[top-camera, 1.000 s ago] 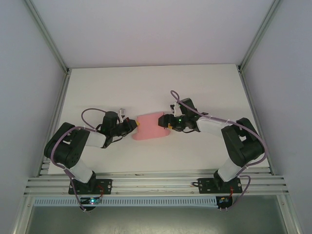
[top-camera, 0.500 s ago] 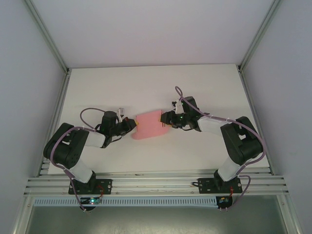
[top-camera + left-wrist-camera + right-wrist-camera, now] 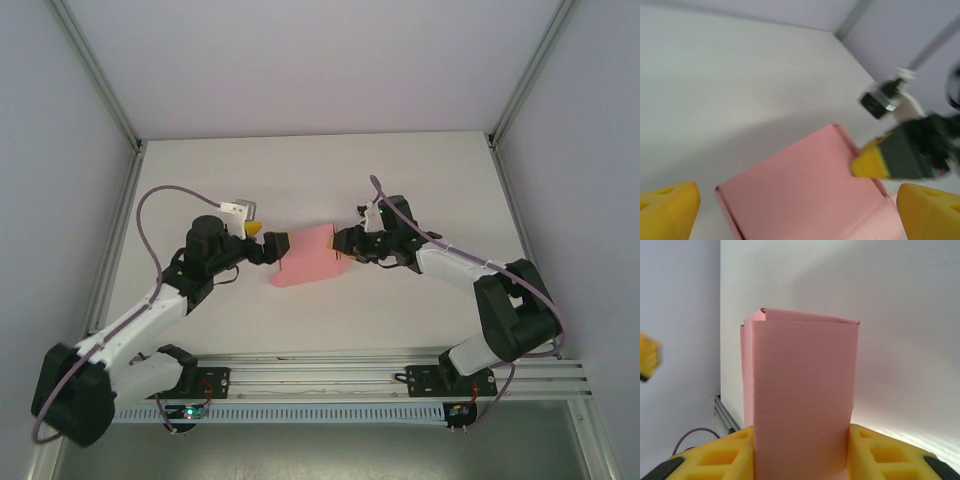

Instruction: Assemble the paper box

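Note:
The pink paper box (image 3: 306,257) is held above the white table between both arms. My right gripper (image 3: 346,246) is shut on its right end; in the right wrist view the box (image 3: 802,385) stands pinched between the two yellow fingers (image 3: 720,457). My left gripper (image 3: 268,240) hangs open just off the box's left end, apart from it. From the left wrist the box (image 3: 800,187) lies below and between my widely spread yellow fingertips (image 3: 667,210), with the right gripper's finger (image 3: 870,160) at its far edge.
The white table (image 3: 300,170) stretches back to grey walls with metal posts at the corners. An aluminium rail (image 3: 320,378) carrying both arm bases runs along the near edge.
My left gripper has opened, let go of the box's left end and risen as the arm stretched out. The right gripper has closed on the box's right end.

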You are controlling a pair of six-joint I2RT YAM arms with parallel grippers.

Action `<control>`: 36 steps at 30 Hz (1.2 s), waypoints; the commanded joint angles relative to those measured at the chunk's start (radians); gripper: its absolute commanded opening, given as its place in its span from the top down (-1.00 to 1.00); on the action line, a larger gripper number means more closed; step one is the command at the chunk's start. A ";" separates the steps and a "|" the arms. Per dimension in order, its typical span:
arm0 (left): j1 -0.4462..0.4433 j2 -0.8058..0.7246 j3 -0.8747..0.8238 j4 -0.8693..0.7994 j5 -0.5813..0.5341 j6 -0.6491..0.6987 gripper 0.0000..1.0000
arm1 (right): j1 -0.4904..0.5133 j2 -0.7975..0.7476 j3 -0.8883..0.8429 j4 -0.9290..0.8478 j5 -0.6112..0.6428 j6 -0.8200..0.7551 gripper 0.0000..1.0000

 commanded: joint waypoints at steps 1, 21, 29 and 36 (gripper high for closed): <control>-0.108 -0.062 0.042 -0.238 0.009 0.348 -1.00 | -0.029 -0.036 0.030 -0.135 -0.042 0.044 0.22; -0.652 0.213 0.194 -0.254 -0.816 0.893 -1.00 | -0.143 -0.192 0.063 -0.437 -0.191 0.246 0.31; -0.663 0.228 0.172 -0.151 -0.868 0.953 -0.77 | -0.133 -0.247 0.023 -0.389 -0.226 0.363 0.30; -0.664 0.200 0.151 -0.118 -0.877 0.961 -0.61 | -0.131 -0.271 0.018 -0.394 -0.252 0.392 0.30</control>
